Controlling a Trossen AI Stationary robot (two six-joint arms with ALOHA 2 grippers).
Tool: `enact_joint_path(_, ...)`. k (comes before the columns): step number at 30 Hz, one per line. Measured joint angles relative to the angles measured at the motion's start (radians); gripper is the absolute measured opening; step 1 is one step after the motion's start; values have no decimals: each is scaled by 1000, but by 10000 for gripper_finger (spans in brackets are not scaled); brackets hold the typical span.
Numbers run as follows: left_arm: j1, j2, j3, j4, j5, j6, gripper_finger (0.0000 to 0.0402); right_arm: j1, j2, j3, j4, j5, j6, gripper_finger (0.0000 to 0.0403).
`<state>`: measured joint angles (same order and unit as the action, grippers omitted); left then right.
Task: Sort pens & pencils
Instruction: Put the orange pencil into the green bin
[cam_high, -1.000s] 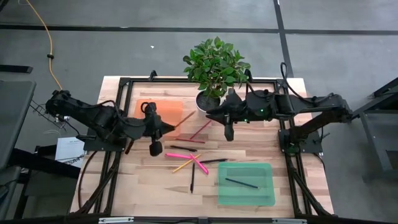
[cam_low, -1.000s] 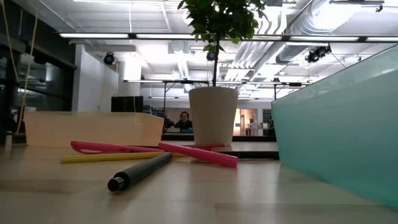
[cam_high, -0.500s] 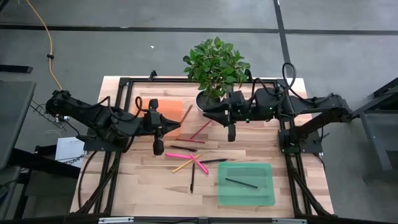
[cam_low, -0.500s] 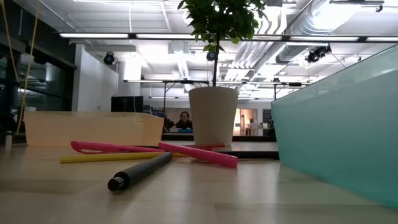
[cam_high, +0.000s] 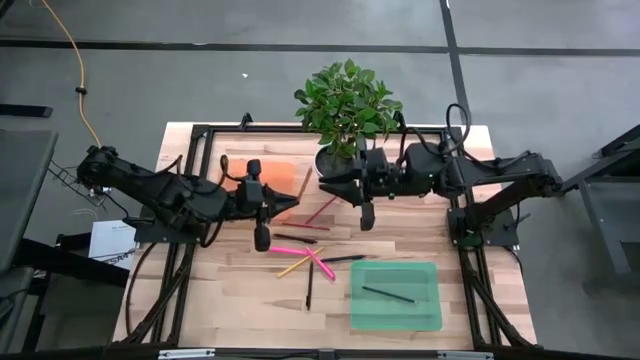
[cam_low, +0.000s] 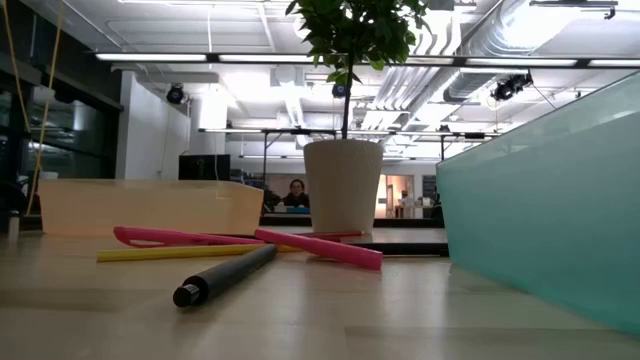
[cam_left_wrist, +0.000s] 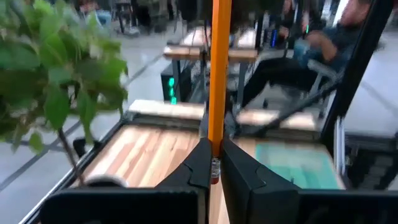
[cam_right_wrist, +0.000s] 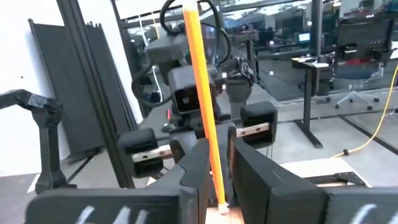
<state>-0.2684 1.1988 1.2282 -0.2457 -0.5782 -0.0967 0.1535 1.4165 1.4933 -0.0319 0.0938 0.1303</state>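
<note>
My left gripper (cam_left_wrist: 212, 163) is shut on an orange pencil (cam_left_wrist: 219, 68) above the table's middle, right of the orange tray (cam_high: 262, 176). In the high view that pencil (cam_high: 300, 186) slants past the tray's right edge. My right gripper (cam_right_wrist: 217, 180), near the plant pot, is part open and empty. On the wood lie pink pens (cam_high: 288, 250), black pens (cam_high: 296, 238), a yellow pencil (cam_high: 292, 266) and a red pencil (cam_high: 322, 210). The green tray (cam_high: 430, 300) holds one dark pen (cam_high: 388, 294). My left gripper pinches the orange pencil between its two fingers close to its metal-banded end (cam_left_wrist: 215, 167). The fingers reach about level from the table's left. The pencil rises above them, lifted clear of the table. My right gripper holds nothing between its two fingers, which stand a little apart. The fingers come level from the table's right.
A potted plant (cam_high: 345, 105) stands at the table's far middle, right behind both grippers. In the low view the pot (cam_low: 343, 185), the orange tray (cam_low: 150, 205) and the green tray's wall (cam_low: 540, 210) ring the loose pens. Black frame rails (cam_high: 200, 150) border the table.
Both grippers have tipped upward a little further, to about level, and have risen a little, the left still shut on its pencil, the right still part open and empty. My left gripper has also gone toward the table's right edge, and its pencil has swung more upright. The pens on the table have not moved.
</note>
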Motion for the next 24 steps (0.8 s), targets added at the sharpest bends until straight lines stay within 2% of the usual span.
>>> enact_joint_path(24, 0, 24, 0, 67, 24, 22, 12, 5, 18, 1, 62, -44, 7, 58)
